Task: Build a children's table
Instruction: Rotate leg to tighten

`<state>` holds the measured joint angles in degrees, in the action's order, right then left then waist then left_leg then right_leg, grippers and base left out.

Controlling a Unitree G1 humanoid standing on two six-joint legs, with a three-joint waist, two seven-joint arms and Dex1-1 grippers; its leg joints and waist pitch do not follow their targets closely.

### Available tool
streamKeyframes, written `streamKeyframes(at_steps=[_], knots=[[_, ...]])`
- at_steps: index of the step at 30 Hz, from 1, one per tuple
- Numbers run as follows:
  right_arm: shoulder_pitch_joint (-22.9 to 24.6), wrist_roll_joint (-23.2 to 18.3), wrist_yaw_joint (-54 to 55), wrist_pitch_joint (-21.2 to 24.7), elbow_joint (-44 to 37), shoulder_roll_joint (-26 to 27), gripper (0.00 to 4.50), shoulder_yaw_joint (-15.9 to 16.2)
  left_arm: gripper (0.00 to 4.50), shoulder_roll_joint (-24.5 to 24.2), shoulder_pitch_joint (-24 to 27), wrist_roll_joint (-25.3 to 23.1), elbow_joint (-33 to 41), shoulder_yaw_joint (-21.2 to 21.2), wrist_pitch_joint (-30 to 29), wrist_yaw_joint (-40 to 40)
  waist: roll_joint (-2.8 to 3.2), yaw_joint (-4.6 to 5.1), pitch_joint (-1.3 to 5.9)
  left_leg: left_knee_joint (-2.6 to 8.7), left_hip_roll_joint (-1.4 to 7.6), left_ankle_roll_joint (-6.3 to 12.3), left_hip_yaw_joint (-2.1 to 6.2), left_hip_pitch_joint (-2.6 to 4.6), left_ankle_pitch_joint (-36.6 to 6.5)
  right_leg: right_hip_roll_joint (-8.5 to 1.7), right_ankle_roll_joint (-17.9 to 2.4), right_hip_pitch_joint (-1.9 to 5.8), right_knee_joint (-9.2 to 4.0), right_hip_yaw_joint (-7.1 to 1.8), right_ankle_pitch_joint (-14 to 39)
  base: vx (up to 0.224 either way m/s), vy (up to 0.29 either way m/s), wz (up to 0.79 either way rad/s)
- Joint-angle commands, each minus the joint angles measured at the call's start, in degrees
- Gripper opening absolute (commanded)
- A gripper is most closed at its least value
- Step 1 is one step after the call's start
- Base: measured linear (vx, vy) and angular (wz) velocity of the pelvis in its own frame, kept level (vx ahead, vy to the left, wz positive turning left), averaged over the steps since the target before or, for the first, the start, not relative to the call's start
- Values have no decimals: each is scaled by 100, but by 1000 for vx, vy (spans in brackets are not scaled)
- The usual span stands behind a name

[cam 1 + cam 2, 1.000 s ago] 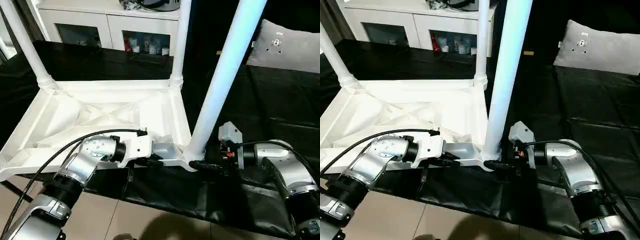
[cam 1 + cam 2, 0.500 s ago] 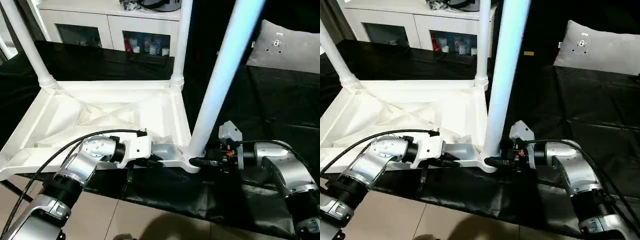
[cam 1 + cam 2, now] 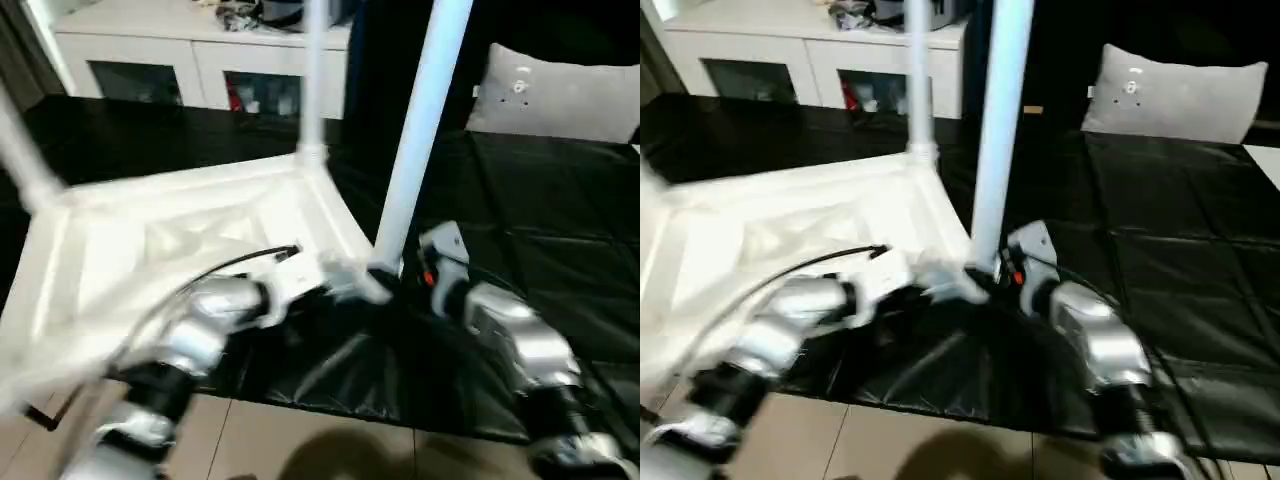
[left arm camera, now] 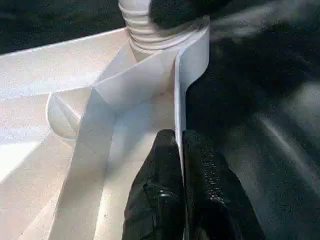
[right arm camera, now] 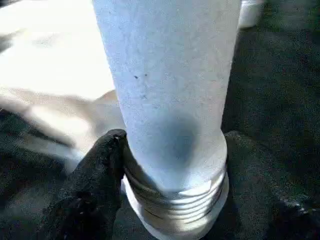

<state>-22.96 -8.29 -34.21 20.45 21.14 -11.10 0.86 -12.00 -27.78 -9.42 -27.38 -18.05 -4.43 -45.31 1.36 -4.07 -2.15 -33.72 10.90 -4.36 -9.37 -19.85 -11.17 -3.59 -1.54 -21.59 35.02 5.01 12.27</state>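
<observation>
Upturned children's table on black sheet | three legs standing, fourth leg (threaded base) at near corner socket | left end effector clamped on rim | right end effector around leg base

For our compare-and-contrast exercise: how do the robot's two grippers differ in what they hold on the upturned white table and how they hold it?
The left gripper pinches the thin flat rim wall of the table top, fingers almost together; the right gripper straddles the thick round leg at its ribbed base, fingers wide apart. Both have black fingers and work at the same near corner.
</observation>
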Motion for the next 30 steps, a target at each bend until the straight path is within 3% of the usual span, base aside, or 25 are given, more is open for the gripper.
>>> streamKeyframes(at_steps=[1,5,6,9,12,15,17,20,23,26,30], knots=[[-196,-126,513,297,291,645,269,240,0,711,-145,120,-66,-283,75,499,-80,-7,224,441,224,127,80,2,-1241,-520,-608,185,-607,-338,2250,0,0,0],[-375,-121,1071,269,521,911,269,27,0,1005,-224,69,-140,-325,37,726,-70,13,248,435,224,117,79,-23,-1115,-516,-684,202,-568,-344,1838,0,0,0],[-390,-138,1140,102,501,967,325,-56,0,1056,-253,0,-133,-333,-9,767,-73,15,261,423,227,152,69,-29,-1043,-517,-744,208,-545,-354,1613,0,0,0],[-344,-175,1081,8,407,956,341,-93,0,999,-254,-41,-123,-324,-3,757,-78,4,285,404,220,258,60,-65,-829,-521,-839,239,-497,-360,1134,0,0,0],[-234,-115,920,-132,336,796,384,-176,0,705,-238,-143,-162,-236,55,707,-71,-38,272,401,215,330,50,-73,-730,-517,-838,240,-505,-349,1123,0,0,0],[-172,-74,857,-207,310,672,388,-199,0,512,-233,-189,-231,-161,130,708,-43,-54,257,420,229,297,55,-59,-888,-514,-785,222,-533,-346,1331,0,0,0],[-74,-127,574,-321,157,470,429,-195,0,273,-245,-200,-338,-102,316,613,-48,-57,249,434,233,266,57,-43,-1002,-507,-725,214,-548,-350,1461,0,0,0],[9,-175,249,-453,24,263,442,-182,0,93,-243,-170,-380,-76,464,440,-41,-68,264,431,246,253,61,-49,-1003,-514,-730,225,-528,-359,1315,0,0,0],[180,-244,-619,-664,-276,-268,442,-35,0,-228,-214,-95,-412,-154,788,-90,-41,-106,294,398,249,341,56,-59,-784,-507,-864,249,-463,-364,747,0,0,0],[235,-237,-1189,-868,-333,-644,442,31,0,-416,-205,-23,-479,-210,998,-456,-40,-101,290,389,245,395,48,-69,-786,-510,-936,261,-451,-356,620,0,0,0],[217,-224,-1664,-985,-347,-1027,442,103,0,-590,-157,220,-437,-240,1223,-1054,-71,-116,280,389,243,415,40,-61,-800,-517,-992,252,-472,-344,873,0,0,0]])
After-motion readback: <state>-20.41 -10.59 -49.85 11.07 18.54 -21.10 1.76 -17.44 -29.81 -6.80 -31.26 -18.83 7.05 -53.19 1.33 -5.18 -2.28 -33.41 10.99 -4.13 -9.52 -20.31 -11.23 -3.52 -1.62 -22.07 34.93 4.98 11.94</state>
